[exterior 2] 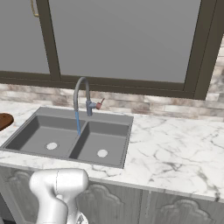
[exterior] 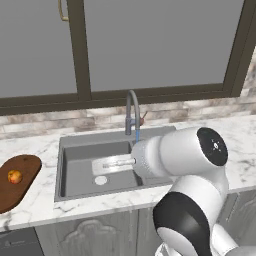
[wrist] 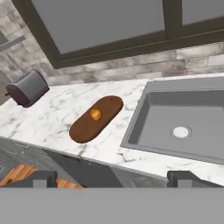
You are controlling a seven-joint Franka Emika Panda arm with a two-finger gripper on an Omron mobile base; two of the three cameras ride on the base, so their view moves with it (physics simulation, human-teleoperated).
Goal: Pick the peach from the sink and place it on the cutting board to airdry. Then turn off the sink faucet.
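Observation:
The peach point(wrist: 96, 114) lies on the dark brown cutting board point(wrist: 97, 119), which rests on the marble counter left of the sink point(wrist: 144, 114). In the left base view the peach point(exterior: 15, 176) sits on the cutting board point(exterior: 20, 182) at the far left edge. My gripper point(wrist: 116, 177) is open, fingertips point(wrist: 43, 177) wide apart with nothing between them, well back from the board and in front of the counter edge. The sink faucet point(exterior: 132, 111) stands behind the sink point(exterior: 80, 192), and a thin blue stream runs from its spout. Its reddish lever point(exterior 2: 99, 104) sticks out to the right of the sink faucet point(exterior 2: 81, 94).
A dark grey toaster point(wrist: 28, 89) stands on the counter left of the board. A large window with a dark frame point(exterior 2: 52, 48) runs above the brick backsplash. My white arm point(exterior: 185, 170) bulks over the sink's right side. Open marble counter point(exterior 2: 175, 144) stretches right of the sink point(exterior 2: 124, 151).

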